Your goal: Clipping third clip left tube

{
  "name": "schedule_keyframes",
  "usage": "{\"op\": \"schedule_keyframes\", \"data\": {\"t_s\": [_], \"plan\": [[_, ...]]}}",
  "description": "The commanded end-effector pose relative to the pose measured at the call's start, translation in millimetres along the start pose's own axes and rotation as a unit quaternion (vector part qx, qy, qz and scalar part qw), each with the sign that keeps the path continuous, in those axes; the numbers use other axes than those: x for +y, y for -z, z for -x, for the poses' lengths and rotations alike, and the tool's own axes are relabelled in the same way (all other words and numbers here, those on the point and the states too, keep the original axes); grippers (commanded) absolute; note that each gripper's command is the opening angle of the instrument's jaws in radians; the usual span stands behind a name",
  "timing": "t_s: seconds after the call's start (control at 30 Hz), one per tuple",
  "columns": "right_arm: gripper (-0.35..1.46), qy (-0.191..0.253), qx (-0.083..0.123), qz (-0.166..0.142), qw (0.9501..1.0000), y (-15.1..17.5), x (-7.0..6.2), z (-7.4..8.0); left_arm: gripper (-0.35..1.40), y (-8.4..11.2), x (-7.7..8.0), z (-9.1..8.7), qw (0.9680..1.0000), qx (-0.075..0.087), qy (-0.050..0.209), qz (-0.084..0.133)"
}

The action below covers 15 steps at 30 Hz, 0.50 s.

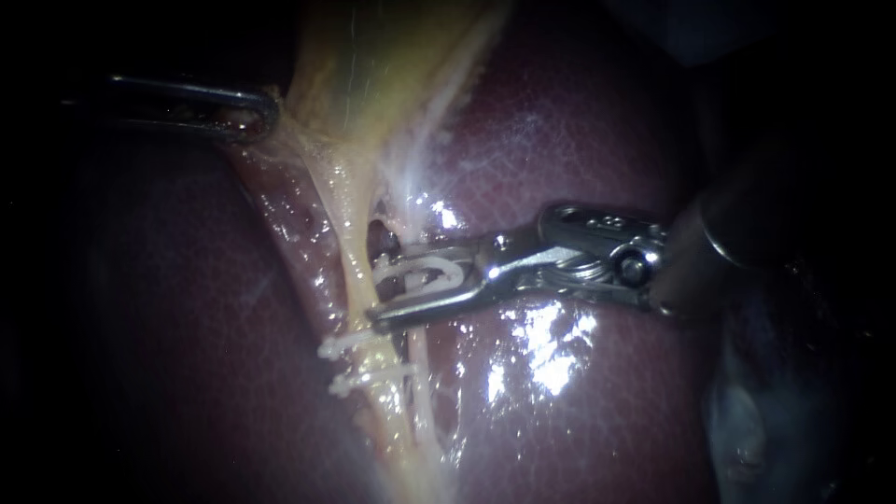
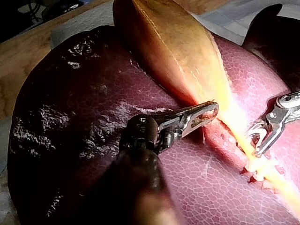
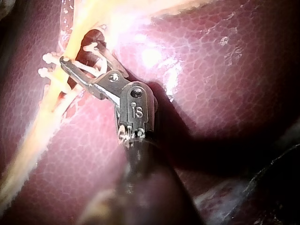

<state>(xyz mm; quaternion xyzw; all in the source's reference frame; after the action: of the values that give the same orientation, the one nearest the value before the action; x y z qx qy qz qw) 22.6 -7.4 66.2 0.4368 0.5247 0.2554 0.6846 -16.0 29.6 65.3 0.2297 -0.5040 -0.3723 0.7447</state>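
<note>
Running top-to-bottom: left tube (image 1: 353, 252) (clip (image 1: 429, 271) crosswise)

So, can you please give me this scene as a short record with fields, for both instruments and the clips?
left instrument: end effector shut on gallbladder edge
right instrument: end effector holds open clip, astride tube
other clips: two, already on tube, just below the held one
liver: under everything, wet, glossy
</note>
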Motion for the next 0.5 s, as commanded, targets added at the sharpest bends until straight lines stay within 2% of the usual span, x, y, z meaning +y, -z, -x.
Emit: {"op": "schedule_keyframes", "data": {"t_s": [0.03, 0.23, 0.5], "plan": [[0.47, -0.002, 0.006, -0.005, 1.0, -0.3, -0.1, -0.1, -0.35, 0.0, 0.0, 0.0, 1.0, 0.0, 0.0, 0.0], [0.48, -0.013, 0.028, -0.043, 0.9986, -1.9, -0.6, -1.0, -0.35, -0.1, 0.0, -0.1, 1.0, 0.0, 0.0, 0.001], [0.47, -0.021, 0.056, -0.08, 0.995, -2.9, -2.6, -2.9, -0.35, -0.2, 0.0, -0.1, 1.0, 0.0, 0.0, 0.001]]}}
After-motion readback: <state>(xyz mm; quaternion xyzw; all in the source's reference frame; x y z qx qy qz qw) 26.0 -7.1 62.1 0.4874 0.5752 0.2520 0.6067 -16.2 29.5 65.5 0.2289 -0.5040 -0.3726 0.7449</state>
